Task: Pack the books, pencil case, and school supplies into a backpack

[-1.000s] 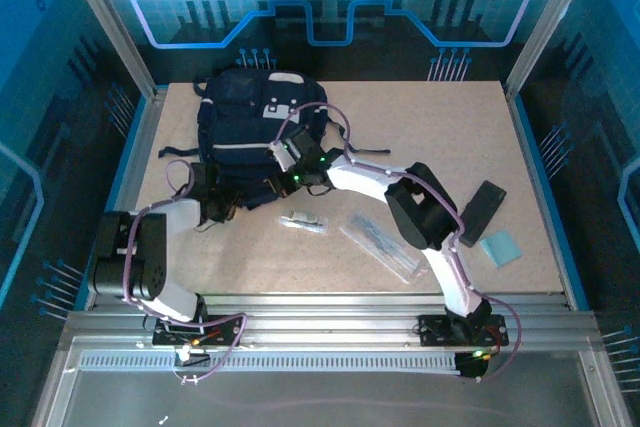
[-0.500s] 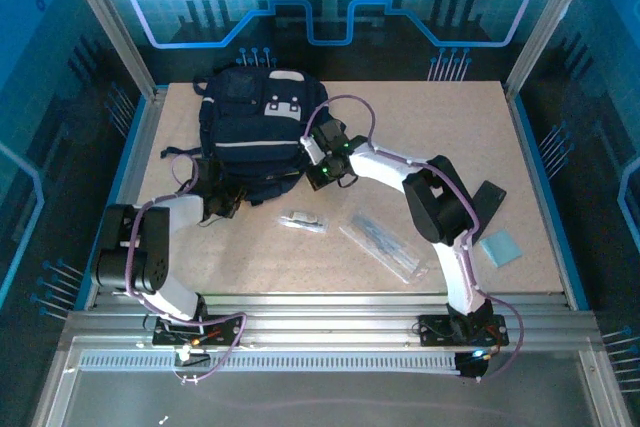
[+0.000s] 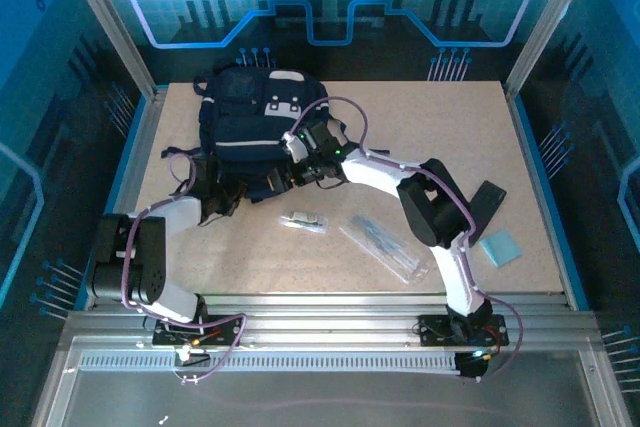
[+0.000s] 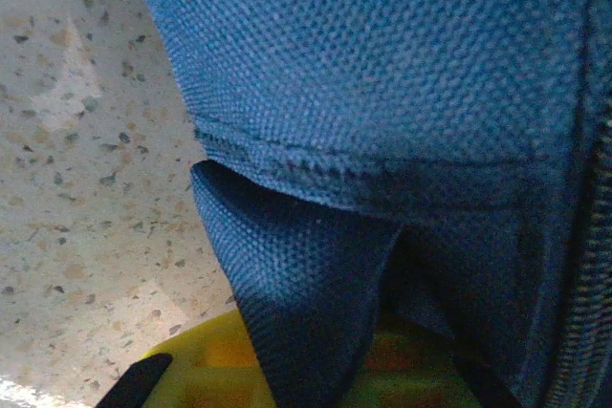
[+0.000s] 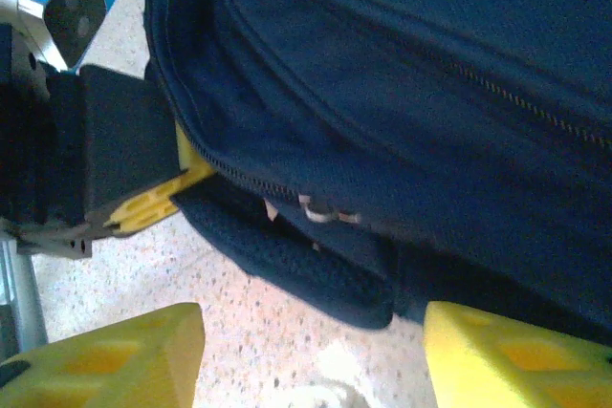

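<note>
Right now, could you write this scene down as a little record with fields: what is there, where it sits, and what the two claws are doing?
bag: navy-blue fabric backpack, lying far left on the speckled beige table
left gripper: pinched on fabric at the backpack's near edge
right gripper: open, holding nothing, at the backpack's near right side
pouch: long transparent plastic pencil case, on the table, unpacked
small item: small pale grey-white oblong object, on the table near the backpack
extras: black flat slab and pale blue square, far right
</note>
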`<state>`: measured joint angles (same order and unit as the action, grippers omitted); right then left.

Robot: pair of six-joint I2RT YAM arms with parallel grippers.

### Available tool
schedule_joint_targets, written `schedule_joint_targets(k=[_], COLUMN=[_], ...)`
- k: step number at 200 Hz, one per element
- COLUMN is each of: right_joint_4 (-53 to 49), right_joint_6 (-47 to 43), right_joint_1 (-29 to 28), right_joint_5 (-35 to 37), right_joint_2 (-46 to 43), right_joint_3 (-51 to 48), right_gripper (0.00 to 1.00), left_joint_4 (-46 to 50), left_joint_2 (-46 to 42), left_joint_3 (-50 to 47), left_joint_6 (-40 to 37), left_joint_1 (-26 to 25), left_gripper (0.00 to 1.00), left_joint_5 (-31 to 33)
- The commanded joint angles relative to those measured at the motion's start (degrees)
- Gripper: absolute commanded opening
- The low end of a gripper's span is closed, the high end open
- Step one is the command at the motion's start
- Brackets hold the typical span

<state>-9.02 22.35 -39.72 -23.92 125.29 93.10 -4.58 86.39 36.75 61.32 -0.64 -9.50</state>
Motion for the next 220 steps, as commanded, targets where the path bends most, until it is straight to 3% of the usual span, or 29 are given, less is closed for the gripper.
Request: schedule_joint_targets(k=[1,59,62,65,70,74,102,114,141,167,198,220], right_joint_4=[5.18,6.42,6.24,6.03,5.86,6.04,5.33,5.57,18.98,25.76,27.76,34.04], right_joint_6=[4.08,4.27,4.09,3.89,3.60,3.49,3.66,5.26,16.95,21.62,24.06,29.65], right_joint_1=[0.17,0.48,0.52,0.49,0.44,0.44,-0.02,-0.30,0.21,1.00,2.25,2.55], right_joint_5=[-0.86,3.61,4.34,5.36,6.86,7.70,7.57,4.08,-9.20,-12.17,-14.52,-17.01], right_joint_2=[3.77,9.13,8.91,8.68,8.32,8.30,9.85,11.45,10.75,4.60,1.61,2.32], right_joint_3=[2.82,7.98,7.95,7.85,7.46,7.10,9.41,10.98,7.13,2.04,-0.86,-3.11], right_gripper=[0.65,0.72,0.75,0.88,0.98,1.00,1.00,0.99,0.95,0.91,0.85,0.73], left_joint_4=[-2.45,-3.80,-3.85,-3.97,-4.11,-4.14,-3.94,-3.87,-3.63,-4.06,-5.00,-5.12], left_joint_2=[-2.05,-1.83,-1.77,-1.81,-1.88,-1.88,-2.02,-1.93,-1.93,-0.98,0.45,0.71], left_joint_3=[0.25,-1.45,-1.59,-1.76,-1.85,-1.94,-1.82,-1.51,-1.10,-0.92,-0.41,-0.17], left_joint_6=[-0.77,0.73,0.82,0.87,0.97,0.93,0.99,0.91,0.56,0.55,0.68,0.62], left_joint_1=[-1.16,-2.68,-2.69,-2.69,-2.70,-2.69,-2.65,-2.70,-2.70,-2.69,-2.70,-2.69], left_gripper=[0.00,0.00,0.00,0.00,0.00,0.00,0.00,0.00,0.00,0.00,0.00,0.00], left_joint_5=[-2.43,-2.83,-2.87,-2.94,-2.93,-2.93,-3.04,-3.07,-2.65,-2.32,-2.63,-2.57])
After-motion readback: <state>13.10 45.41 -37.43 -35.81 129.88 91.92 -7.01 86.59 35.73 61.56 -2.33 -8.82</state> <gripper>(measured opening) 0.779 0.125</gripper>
